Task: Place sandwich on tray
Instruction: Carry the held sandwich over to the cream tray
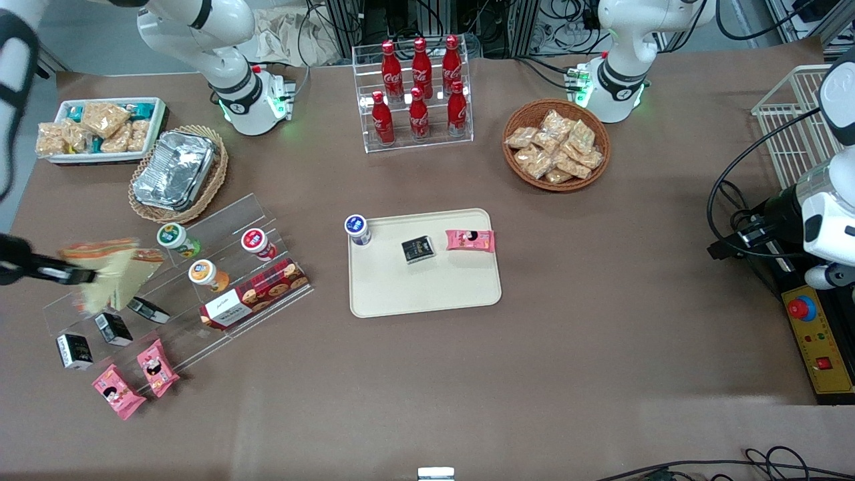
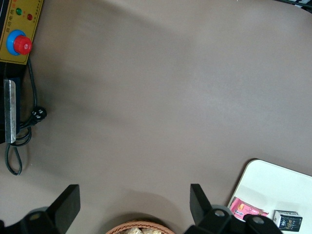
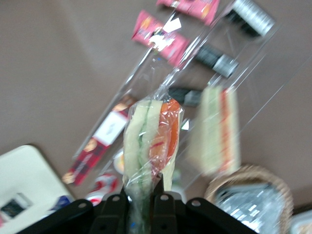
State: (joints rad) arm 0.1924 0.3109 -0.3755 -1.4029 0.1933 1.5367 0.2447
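One wrapped triangular sandwich [image 3: 148,146], hand-clamped [image 3: 144,200]

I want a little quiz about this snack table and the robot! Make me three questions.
1. True or false: the gripper is shut on the plastic-wrapped triangular white-bread sandwich.
2. How many things lie on the flat cream-beige rectangular tray? A) one B) three C) five
3. What shape is the brown wicker basket of snack packets?

Key: 1 true, held above the clear acrylic step shelf. 2 B: a blue-lidded cup, a small black box, a pink snack packet. 3 round.
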